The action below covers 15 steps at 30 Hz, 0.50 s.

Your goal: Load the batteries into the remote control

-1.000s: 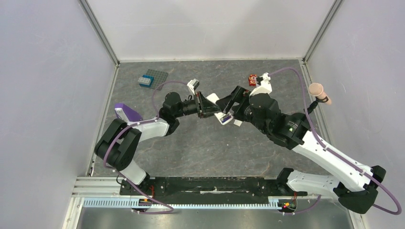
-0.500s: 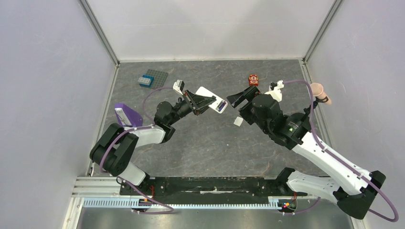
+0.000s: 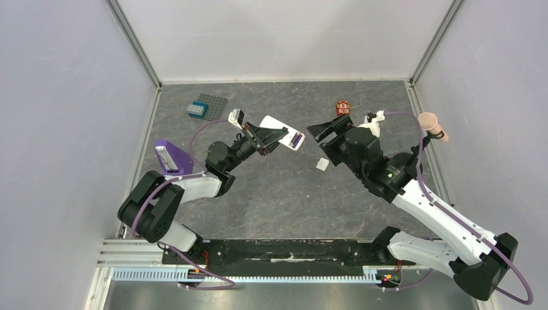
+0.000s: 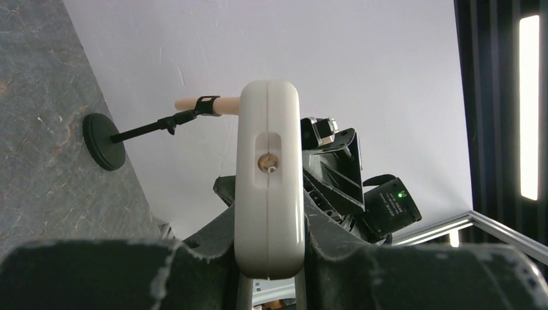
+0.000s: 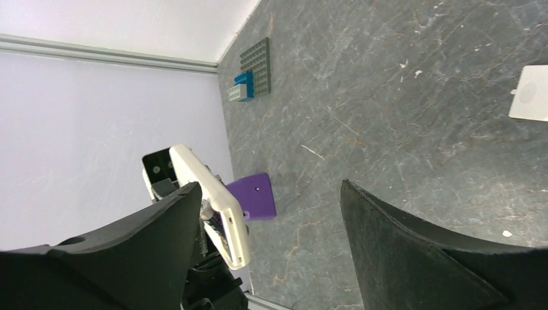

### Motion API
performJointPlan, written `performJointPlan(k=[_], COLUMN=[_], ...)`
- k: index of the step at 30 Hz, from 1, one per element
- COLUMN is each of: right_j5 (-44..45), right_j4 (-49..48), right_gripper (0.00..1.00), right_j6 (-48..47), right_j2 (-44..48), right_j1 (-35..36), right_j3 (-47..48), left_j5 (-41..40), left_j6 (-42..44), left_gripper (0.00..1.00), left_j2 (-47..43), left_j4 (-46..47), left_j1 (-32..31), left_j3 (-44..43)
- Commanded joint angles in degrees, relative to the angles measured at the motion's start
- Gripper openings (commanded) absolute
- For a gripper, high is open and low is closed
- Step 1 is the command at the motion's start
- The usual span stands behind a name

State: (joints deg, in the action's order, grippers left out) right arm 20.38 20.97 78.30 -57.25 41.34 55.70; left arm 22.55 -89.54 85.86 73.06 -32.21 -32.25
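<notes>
My left gripper (image 3: 274, 134) is shut on the white remote control (image 3: 279, 131) and holds it tilted above the table. A bluish-purple battery (image 3: 297, 140) shows in the open compartment at the remote's free end; I cannot make out the dark battery. In the left wrist view the remote (image 4: 269, 181) stands end-on, clamped between the fingers of my left gripper (image 4: 269, 226). My right gripper (image 3: 320, 132) is open and empty, just right of the remote and apart from it. The right wrist view shows my right gripper (image 5: 270, 187) with wide jaws and the remote (image 5: 216, 197) at the left.
A small white flat piece (image 3: 321, 164) lies on the table, also in the right wrist view (image 5: 530, 102). A red-orange toy block (image 3: 342, 107) sits at the back right. A purple stand (image 3: 169, 155), a grey plate with a blue brick (image 3: 205, 105) and a microphone-like stand (image 3: 432, 124) are around.
The two grippers, close together mid-table a second ago, have parted. My left gripper carried the remote back and left; my right gripper drew back to the right, open.
</notes>
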Motion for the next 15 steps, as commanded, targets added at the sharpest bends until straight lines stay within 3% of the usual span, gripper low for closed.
performJointPlan(k=[1,7,15], right_j5=[-0.9,-5.9,-10.7], right_j4=[-6.7,-9.2,-12.1], right_gripper=[0.81,0.77,0.61], right_j6=[-0.3,-1.8,-2.7], right_j2=[1.3,-0.6,-2.3], right_j1=[-0.4,-0.8,-1.6], right_j3=[-1.2,-1.4,-2.3], left_j5=[-0.8,-0.5,0.1], left_j6=[-1.4,-0.6,0.5], left_gripper=[0.02,0.02,0.02], left_j2=[-1.9,-2.6,-3.8], left_j4=[3.8,2.5,0.9], left_j1=[0.1,0.1,0.1], left_j3=[0.0,-0.2,-0.3])
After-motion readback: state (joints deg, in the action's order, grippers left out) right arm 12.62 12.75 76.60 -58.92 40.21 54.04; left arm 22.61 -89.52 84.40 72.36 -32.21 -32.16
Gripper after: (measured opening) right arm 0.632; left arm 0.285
